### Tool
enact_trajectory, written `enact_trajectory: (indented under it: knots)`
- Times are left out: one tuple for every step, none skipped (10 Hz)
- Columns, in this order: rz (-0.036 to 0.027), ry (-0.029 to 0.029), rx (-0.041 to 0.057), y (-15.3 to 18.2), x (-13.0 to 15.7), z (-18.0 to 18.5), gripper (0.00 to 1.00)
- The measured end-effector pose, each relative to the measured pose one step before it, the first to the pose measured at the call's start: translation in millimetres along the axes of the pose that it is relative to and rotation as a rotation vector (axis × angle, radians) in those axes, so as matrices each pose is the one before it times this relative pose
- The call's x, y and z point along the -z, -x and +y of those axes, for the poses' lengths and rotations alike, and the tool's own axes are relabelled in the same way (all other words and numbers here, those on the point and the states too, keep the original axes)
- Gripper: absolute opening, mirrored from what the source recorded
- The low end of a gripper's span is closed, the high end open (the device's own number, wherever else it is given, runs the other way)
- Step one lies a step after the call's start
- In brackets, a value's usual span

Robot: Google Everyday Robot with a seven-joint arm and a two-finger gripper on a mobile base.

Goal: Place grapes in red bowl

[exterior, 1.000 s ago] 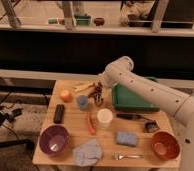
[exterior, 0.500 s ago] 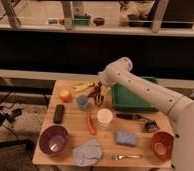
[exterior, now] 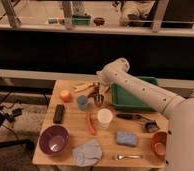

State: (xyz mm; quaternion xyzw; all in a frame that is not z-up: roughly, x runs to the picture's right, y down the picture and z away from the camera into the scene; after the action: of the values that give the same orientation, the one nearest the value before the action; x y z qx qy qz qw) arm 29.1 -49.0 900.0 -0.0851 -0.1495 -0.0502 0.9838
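End effector (exterior: 96, 96): spread, well above table near blue cup (exterior: 82, 102) | grapes (exterior: 150, 126): on counter (exterior: 75, 125), beside blue cup.

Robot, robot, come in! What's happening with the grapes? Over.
Gripper open, empty, by blue cup. Grapes on table beside blue cup, untouched. Nothing between.

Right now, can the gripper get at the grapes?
Probably yes. The gripper hangs open beside the blue cup; the grapes lie uncovered close by, near the same cup, with nothing over them.
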Motion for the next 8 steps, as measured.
enact_trajectory:
  knots:
    - [-0.00267, -0.00527, 0.00801, 3.26, -2.24, -3.10, 0.80]
    - [-0.00220, -0.00644, 0.00839, 2.66, -2.59, -3.81, 0.80]
    - [-0.00364, -0.00560, 0.00749, 3.43, -2.12, -3.88, 0.80]
    - [-0.00548, -0.00476, 0.00669, 3.45, -4.15, -3.64, 0.80]
    - [-0.00190, -0.00463, 0.00472, 1.79, -3.06, -1.97, 0.80]
    - [0.00403, -0.00706, 0.00728, -0.47, -5.86, -1.50, 0.80]
    - [0.00568, -0.00569, 0.00574, -1.06, -5.02, -1.16, 0.80]
    - [0.00554, -0.00292, 0.00191, -1.32, -4.02, -0.92, 0.80]
